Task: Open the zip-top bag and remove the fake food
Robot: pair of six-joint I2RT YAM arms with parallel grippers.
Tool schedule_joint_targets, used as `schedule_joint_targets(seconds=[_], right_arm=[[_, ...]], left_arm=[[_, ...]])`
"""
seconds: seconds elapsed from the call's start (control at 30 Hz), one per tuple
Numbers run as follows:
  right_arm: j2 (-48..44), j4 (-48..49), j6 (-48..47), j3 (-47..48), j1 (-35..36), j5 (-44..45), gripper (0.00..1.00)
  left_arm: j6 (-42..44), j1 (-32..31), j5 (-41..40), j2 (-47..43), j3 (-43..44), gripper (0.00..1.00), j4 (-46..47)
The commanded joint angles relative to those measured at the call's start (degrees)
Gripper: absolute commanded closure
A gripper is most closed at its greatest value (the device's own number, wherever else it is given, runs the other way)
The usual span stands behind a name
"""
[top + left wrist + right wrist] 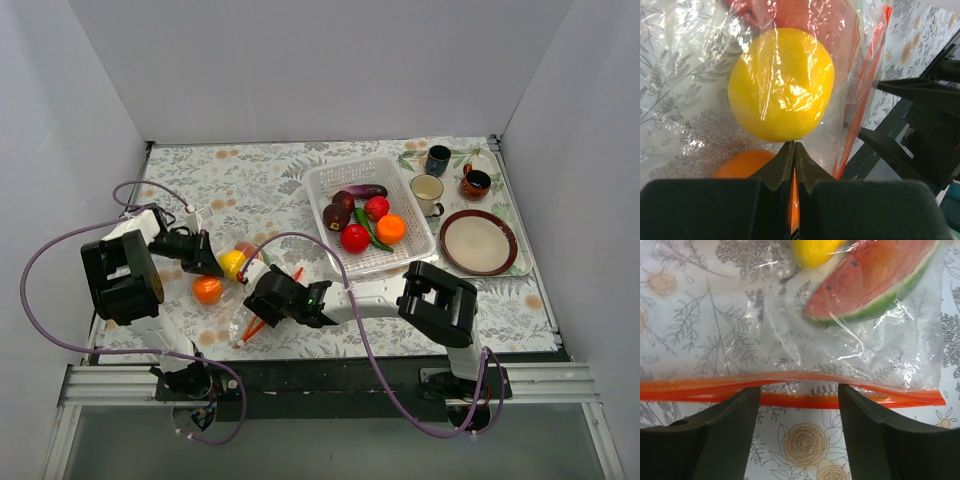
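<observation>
Right wrist view: your right end effector (799, 390) stands released astride the red-orange zip strip (900, 396) of the zip-top bag (790, 350), which lies flat on the desk (800, 450). Your left end effector (794, 146) appears clenched on its film. The plastic looks limp and slippery, so pinch one lip of the strip, clear of the light fake food (875, 280).
</observation>
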Motion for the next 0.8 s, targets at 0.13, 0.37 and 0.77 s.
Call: schedule_joint_targets(seconds=[0.13, 0.37, 0.77], right_arm=[[0.25, 6.86, -3.11, 2.86, -0.17, 8.61, 0.17], [1.31, 6.95, -3.03, 2.78, -0.17, 9.94, 0.18], [-0.98, 7.66, 0.13, -2.15, -0.17, 8.53, 0.51]], left_arm=[[1.59, -0.14, -3.35, -2.05, -4.77, 1.0, 3.92], [1.68, -0.22, -5.1, -2.31, -6.17, 1.0, 5.77], [0.01, -1.1, -12.13, -2.57, -9.25, 1.0, 11.22]])
